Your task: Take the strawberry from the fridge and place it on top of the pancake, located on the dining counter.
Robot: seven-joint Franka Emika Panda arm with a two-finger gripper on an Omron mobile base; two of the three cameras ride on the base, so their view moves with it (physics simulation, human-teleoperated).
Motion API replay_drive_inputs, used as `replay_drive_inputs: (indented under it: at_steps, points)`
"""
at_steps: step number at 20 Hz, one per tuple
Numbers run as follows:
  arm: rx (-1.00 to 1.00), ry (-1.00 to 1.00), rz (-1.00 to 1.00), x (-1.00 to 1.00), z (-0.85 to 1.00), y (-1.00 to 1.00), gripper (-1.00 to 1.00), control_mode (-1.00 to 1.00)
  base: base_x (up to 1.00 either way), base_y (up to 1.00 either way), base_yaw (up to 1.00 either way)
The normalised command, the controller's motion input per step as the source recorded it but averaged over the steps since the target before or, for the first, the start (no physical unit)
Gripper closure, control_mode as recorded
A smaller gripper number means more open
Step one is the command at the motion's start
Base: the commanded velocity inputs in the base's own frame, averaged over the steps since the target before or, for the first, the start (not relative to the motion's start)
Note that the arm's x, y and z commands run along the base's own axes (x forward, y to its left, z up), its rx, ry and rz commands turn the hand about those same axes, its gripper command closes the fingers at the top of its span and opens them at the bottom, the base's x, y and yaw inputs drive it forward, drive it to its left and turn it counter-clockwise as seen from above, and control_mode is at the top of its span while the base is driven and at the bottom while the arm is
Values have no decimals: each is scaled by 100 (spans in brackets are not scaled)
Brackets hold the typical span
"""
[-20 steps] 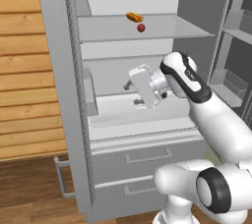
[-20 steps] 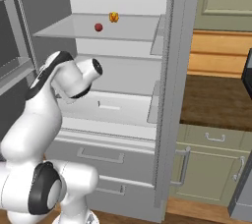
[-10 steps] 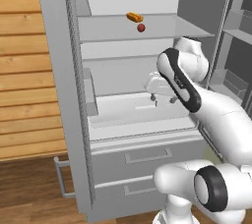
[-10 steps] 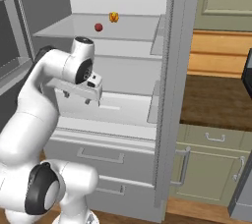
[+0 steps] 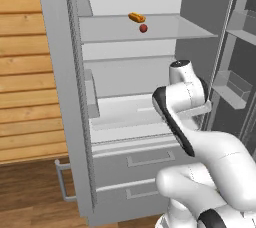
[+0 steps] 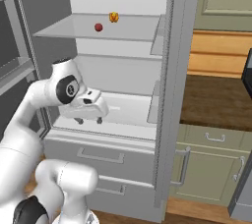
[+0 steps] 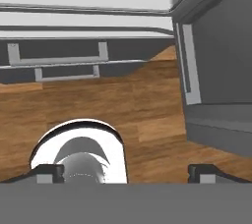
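Both fridge (image 5: 65,97) doors stood open, leaving the front free. The upper glass shelf (image 6: 128,31) lay bare around the strawberry (image 6: 98,27), with only a small orange food (image 6: 113,17) (just behind) crowding it.

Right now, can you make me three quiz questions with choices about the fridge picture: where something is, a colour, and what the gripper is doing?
1. Where is the strawberry?
A. in a drawer
B. on the upper shelf
C. on the floor

2. What colour is the food beside it?
A. orange-yellow
B. blue
C. green

3. How is the gripper?
A. shut on the strawberry
B. shut on a handle
C. open, holding nothing

Answers: 1 B, it sits on the glass shelf inside the fridge. 2 A, it shows orange-yellow in both base views. 3 C, its fingers stand apart, well below the shelf.
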Motion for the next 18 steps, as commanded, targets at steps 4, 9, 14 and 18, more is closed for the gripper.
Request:
replay_drive_inputs:
  at_steps: [4,9,14,18]
  points:
    - [22,-45,-14,-53,34,-3,-100,-100,0,0,0]
    - [24,-20,3,-10,56,4,-100,-100,0,0,0]
    - [0,-7,25,-57,14,23,-100,-100,0,0,0]
    - [0,0,44,-38,1,31,-100,-100,0,0,0]
